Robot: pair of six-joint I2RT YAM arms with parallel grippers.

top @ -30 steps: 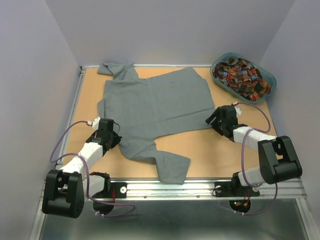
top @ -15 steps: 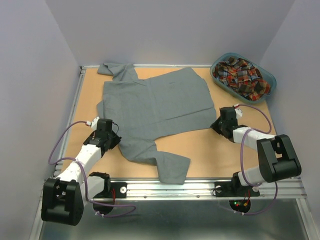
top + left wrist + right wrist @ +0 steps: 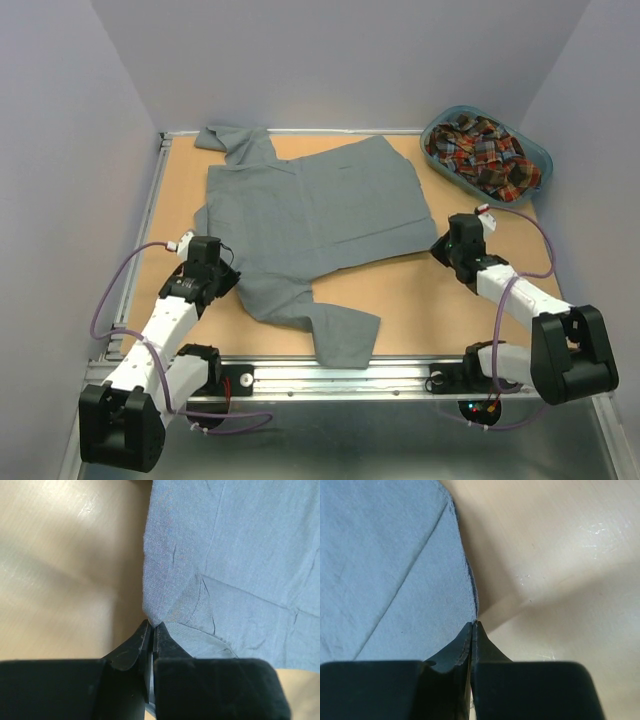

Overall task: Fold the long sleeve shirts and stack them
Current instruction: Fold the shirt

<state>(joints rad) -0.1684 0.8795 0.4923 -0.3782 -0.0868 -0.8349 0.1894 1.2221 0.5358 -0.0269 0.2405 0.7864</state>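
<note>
The grey shirt (image 3: 310, 215) is matt, finely woven cloth with soft creases. The plaid shirt (image 3: 483, 152) is cloth too and lies in a smooth teal plastic basket (image 3: 452, 180). The surface (image 3: 430, 295) is smooth light wood with a dull sheen. The left hand (image 3: 151, 627) and right hand (image 3: 473, 625) look like matt black plastic.

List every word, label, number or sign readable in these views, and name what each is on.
None: no text can be read. The grey shirt, the plaid shirt, the teal basket and the table carry no visible writing, nor does anything else in view.
</note>
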